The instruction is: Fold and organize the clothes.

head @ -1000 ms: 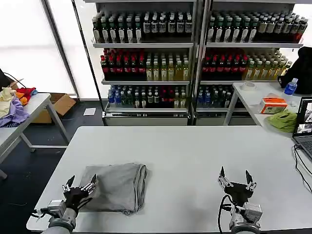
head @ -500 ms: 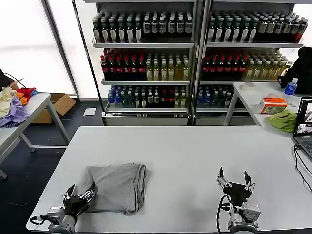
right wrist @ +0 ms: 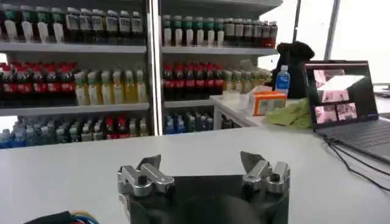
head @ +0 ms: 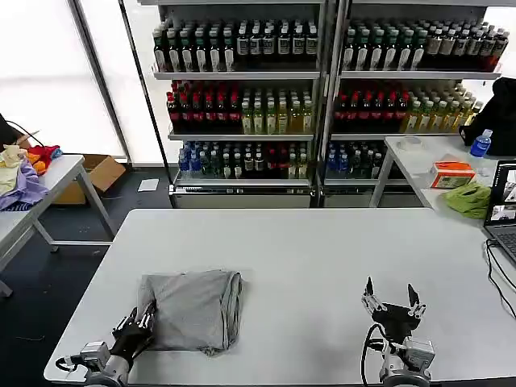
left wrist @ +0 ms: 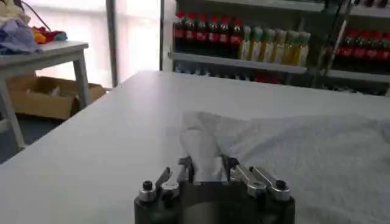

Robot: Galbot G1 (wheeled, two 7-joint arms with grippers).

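Note:
The light grey shirt (head: 197,308) lies folded into a compact rectangle on the white table (head: 306,250), near its front left. My left gripper (head: 139,317) sits low at the middle of the shirt's left edge. In the left wrist view the gripper (left wrist: 207,165) has its fingers drawn in against a raised fold of the shirt (left wrist: 292,146), shut on that edge. My right gripper (head: 391,295) hovers over bare table at the front right, fingers spread and holding nothing. It is also open (right wrist: 201,161) in the right wrist view.
Drink shelves (head: 242,97) stand behind the table. A side table at the right holds a lime-green cloth (head: 469,199) and an orange box (head: 451,173); a laptop stands at the right end of the white table. A heap of coloured clothes (head: 20,173) lies on a table at the left. Cables (head: 501,270) trail at the right edge.
My left gripper has sunk at the shirt's left edge, and its fingers have narrowed from wide open. The right gripper has barely moved.

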